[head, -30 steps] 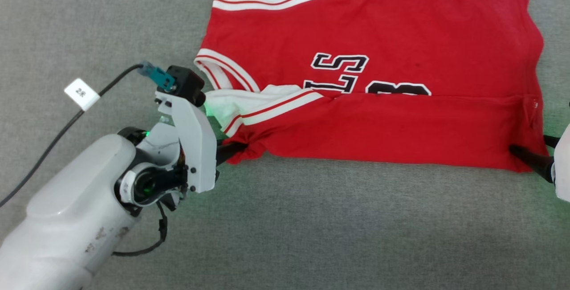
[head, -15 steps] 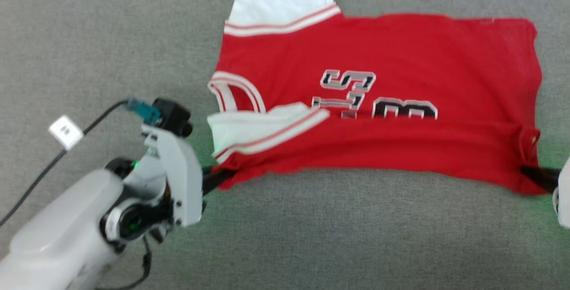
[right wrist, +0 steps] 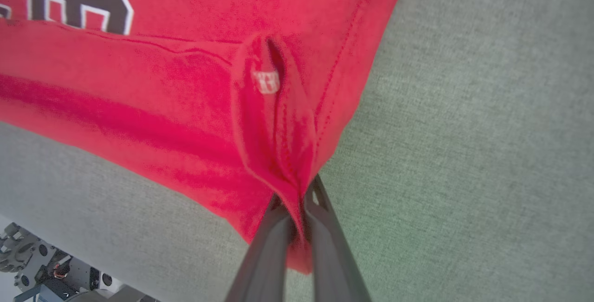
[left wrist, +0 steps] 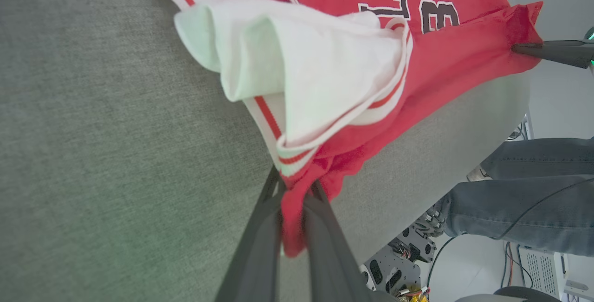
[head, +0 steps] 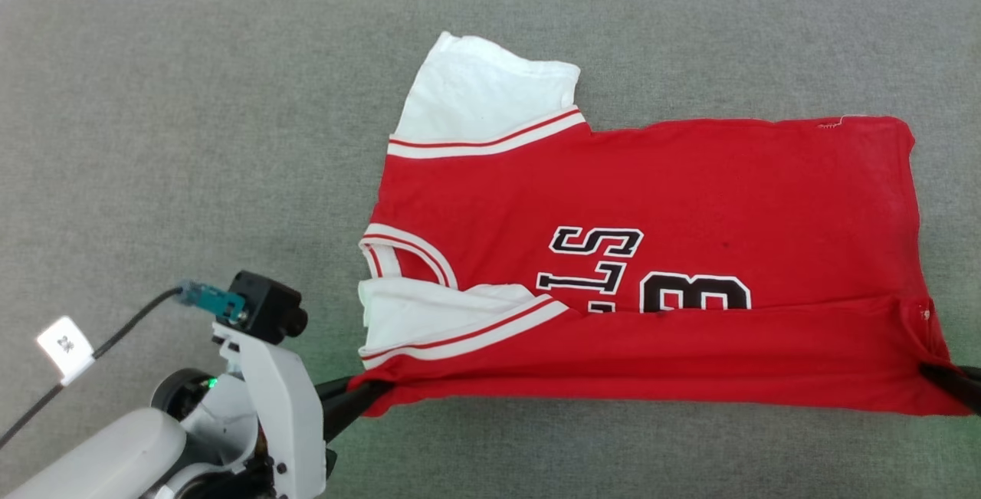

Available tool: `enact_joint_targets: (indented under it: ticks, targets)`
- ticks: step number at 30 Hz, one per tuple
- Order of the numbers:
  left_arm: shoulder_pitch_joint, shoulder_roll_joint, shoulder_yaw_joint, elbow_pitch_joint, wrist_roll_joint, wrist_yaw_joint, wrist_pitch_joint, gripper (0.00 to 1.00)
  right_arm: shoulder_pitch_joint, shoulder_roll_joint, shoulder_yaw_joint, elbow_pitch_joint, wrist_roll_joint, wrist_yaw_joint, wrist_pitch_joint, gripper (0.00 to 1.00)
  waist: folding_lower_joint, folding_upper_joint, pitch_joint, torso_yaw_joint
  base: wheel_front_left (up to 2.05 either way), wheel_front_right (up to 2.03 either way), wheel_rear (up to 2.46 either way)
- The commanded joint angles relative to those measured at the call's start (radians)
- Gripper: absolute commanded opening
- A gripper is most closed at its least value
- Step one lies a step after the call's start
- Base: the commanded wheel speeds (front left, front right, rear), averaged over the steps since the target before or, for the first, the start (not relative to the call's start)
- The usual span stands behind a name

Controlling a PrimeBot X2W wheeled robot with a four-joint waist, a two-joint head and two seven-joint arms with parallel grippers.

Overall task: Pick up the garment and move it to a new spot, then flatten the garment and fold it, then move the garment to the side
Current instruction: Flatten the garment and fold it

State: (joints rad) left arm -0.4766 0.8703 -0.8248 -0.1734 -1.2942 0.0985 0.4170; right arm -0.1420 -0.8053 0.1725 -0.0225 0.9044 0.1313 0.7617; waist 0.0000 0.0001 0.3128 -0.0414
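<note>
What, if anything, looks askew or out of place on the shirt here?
The near white sleeve is bunched and doubled over beside the collar, while the far sleeve lies flat. Otherwise the shirt looks tidy, its near edge pinched by the left gripper and right gripper; no damage shows.

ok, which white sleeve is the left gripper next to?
The crumpled sleeve, folded onto the red front just above the left gripper; the other sleeve lies spread flat at the far edge of the garment.
</note>
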Motion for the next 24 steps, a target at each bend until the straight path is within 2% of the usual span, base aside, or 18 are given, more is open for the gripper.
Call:
enact_joint_targets:
  ticks: [1,2,3,4,12,16,17,20,24]
  targets:
    - [0.018,0.002,0.007,-0.009,0.002,0.010,-0.017,0.09,0.021,0.016,-0.032,-0.012,-0.017,-0.001,-0.019,0.38,0.0000,-0.0001,-0.003,0.003,0.00,0.00,0.00]
    - [0.024,0.003,0.011,-0.014,0.007,0.015,-0.030,0.27,0.031,0.026,-0.050,-0.017,-0.025,-0.001,-0.030,0.78,0.0000,-0.0001,-0.005,0.003,0.00,0.00,0.00]
    - [0.030,0.003,0.014,-0.018,0.014,0.016,-0.044,0.62,0.042,0.036,-0.067,-0.021,-0.032,-0.001,-0.036,1.00,0.0000,-0.0001,-0.007,0.004,0.00,0.00,0.00]
    - [0.035,0.004,0.018,-0.022,0.020,0.016,-0.062,1.00,0.051,0.048,-0.083,-0.029,-0.036,-0.001,-0.045,1.00,0.0000,-0.0001,-0.010,0.005,0.00,0.00,0.00]
    - [0.103,0.001,0.110,-0.039,0.057,0.036,-0.297,1.00,0.035,0.168,-0.198,-0.095,-0.136,-0.001,-0.215,1.00,0.0000,-0.0001,-0.020,0.003,0.00,0.00,0.00]
    - [0.111,-0.057,0.158,0.014,0.110,0.063,-0.460,1.00,-0.018,0.240,-0.199,-0.088,-0.199,-0.001,-0.382,1.00,0.0000,-0.0001,-0.016,-0.004,0.00,0.00,0.00]
    - [0.111,-0.057,0.158,0.014,0.110,0.063,-0.460,1.00,-0.018,0.240,-0.199,-0.088,-0.199,-0.001,-0.382,1.00,0.0000,-0.0001,-0.016,-0.004,0.00,0.00,0.00]
    - [0.077,-0.093,0.167,0.071,0.165,0.060,-0.540,1.00,-0.070,0.293,-0.190,-0.066,-0.243,-0.001,-0.519,1.00,0.0000,-0.0001,-0.011,-0.019,0.00,0.00,0.00]
    - [-0.035,-0.145,0.183,0.176,0.217,0.042,-0.585,1.00,-0.123,0.354,-0.175,-0.032,-0.276,-0.001,-0.665,1.00,0.0000,-0.0001,0.002,-0.050,0.00,0.00,0.00]
